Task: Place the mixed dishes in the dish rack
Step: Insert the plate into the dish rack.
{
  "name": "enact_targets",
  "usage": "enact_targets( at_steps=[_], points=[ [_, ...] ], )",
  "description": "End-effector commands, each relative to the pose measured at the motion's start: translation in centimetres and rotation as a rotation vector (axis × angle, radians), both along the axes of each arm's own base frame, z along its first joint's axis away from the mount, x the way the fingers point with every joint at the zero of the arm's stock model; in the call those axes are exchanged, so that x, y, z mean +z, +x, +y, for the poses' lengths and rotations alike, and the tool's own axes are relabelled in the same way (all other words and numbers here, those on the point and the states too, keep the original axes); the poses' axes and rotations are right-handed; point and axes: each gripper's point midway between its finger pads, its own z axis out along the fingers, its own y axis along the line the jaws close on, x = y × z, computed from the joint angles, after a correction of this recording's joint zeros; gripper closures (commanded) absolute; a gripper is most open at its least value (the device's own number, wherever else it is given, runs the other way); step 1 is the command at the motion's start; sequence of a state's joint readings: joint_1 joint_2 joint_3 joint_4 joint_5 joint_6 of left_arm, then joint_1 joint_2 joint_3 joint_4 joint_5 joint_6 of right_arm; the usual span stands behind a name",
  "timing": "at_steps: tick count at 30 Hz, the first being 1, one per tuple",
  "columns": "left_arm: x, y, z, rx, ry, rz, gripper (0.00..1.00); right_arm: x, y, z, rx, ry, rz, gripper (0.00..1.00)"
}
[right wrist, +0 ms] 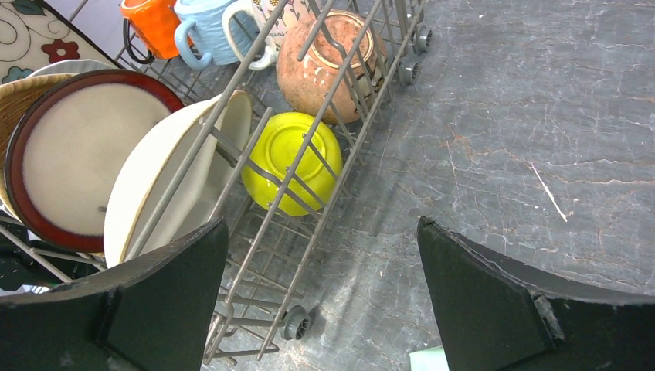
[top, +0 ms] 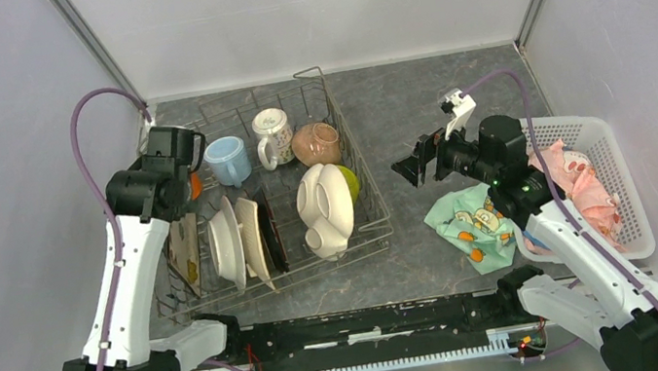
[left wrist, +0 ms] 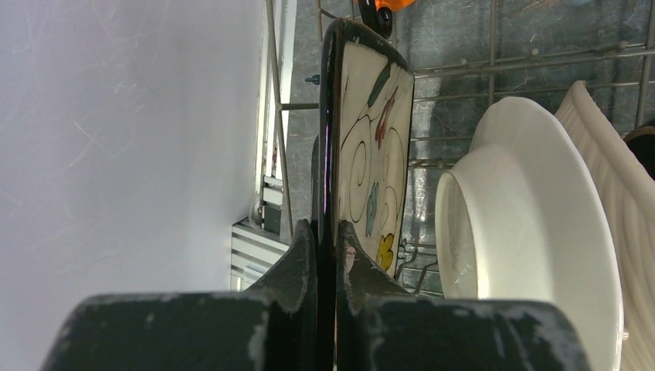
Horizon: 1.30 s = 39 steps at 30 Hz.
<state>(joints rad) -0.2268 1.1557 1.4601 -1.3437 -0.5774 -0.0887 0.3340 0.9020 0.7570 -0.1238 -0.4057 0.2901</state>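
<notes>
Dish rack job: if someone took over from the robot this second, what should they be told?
Left gripper: shut on the patterned plate, held upright at the dish rack's left end beside the white plate.
Right gripper: open, empty, over the table right of the rack.
Done, in the rack: orange mug, blue mug, white mug, tan bowl, lime bowl, cream plate, woven plate, red-rimmed plate.
Left to do: release the patterned plate.

The dish rack (top: 366,180) is thin grey metal wire. The painted plate (left wrist: 371,154) wears a glossy glaze, the tan bowl (right wrist: 305,77) looks mottled and matt, and the basket (top: 632,199) is white plastic.
</notes>
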Motion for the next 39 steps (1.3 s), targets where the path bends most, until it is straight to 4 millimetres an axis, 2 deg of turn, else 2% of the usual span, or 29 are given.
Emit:
enact_targets(
  at_steps=[1,6,16,21,26,29,32,37,39],
  points=[
    [0.5,1.1,0.7,0.186,-0.043,-0.157,0.98,2.8,0.3,-0.1,-0.007,0.012,-0.086,0.02],
    [-0.5,1.4,0.7,0.198,-0.053,-0.131,0.98,2.5,0.4,-0.4,-0.027,-0.001,-0.087,0.02],
    [-3.9,1.4,-0.5,0.274,-0.145,-0.075,0.97,2.4,0.5,-0.6,-0.032,-0.019,-0.096,0.02],
    [-5.4,0.3,-1.6,0.289,-0.216,-0.019,0.92,2.6,0.3,-0.7,-0.032,-0.019,-0.102,0.02],
    [-6.1,-0.2,-1.7,0.316,-0.227,-0.012,0.87,2.6,0.3,-0.9,-0.039,-0.026,-0.106,0.02],
    [-6.2,-0.2,-1.6,0.342,-0.223,-0.012,0.76,2.5,0.2,-0.9,-0.040,-0.026,-0.106,0.02],
    [-5.7,-0.1,-1.5,0.350,-0.225,-0.019,0.62,2.6,0.2,-1.2,-0.055,-0.027,-0.103,0.02],
    [-3.8,0.5,-1.9,0.353,-0.264,-0.082,0.51,2.5,0.3,-1.6,-0.083,-0.025,-0.093,0.02],
    [-2.8,1.1,-2.5,0.339,-0.308,-0.118,0.50,2.2,0.3,-1.4,-0.083,-0.012,-0.081,0.02]
  ],
)
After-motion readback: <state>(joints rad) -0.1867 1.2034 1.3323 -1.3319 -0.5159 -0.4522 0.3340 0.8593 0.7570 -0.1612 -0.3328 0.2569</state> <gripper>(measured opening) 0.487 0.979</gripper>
